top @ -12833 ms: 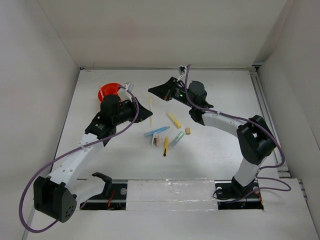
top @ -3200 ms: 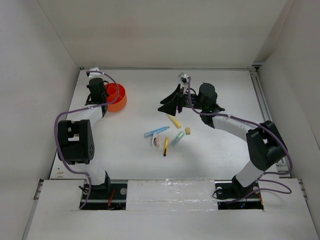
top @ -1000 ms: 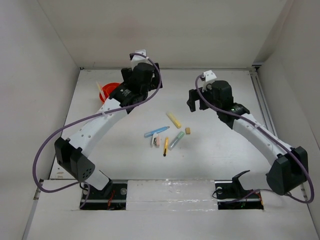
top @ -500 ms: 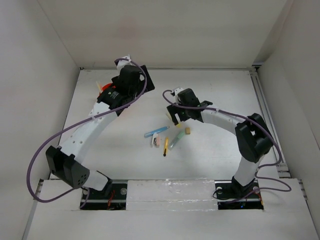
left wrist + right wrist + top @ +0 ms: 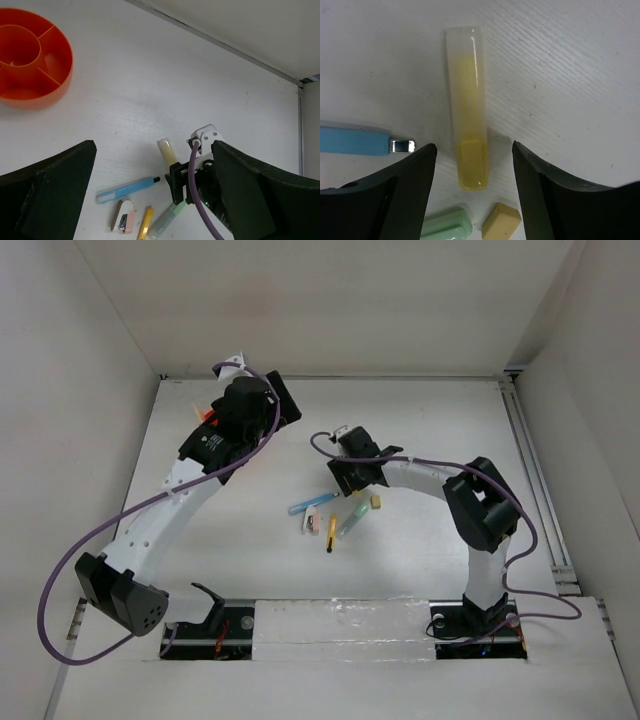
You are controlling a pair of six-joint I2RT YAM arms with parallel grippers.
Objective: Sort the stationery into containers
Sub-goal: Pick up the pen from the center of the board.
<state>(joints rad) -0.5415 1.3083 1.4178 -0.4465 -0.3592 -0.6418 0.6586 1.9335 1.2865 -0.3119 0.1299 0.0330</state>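
Straddles the yellow marker (image 5: 467, 110) with right gripper (image 5: 472, 150) spread wide — nothing gripped. Holds left gripper (image 5: 154, 150) aloft, likewise agape, empty.

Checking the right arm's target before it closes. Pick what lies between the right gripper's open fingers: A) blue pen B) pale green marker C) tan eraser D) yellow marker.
D: in the right wrist view the yellow marker lies flat between the spread fingers of the right gripper, with a gap on each side.
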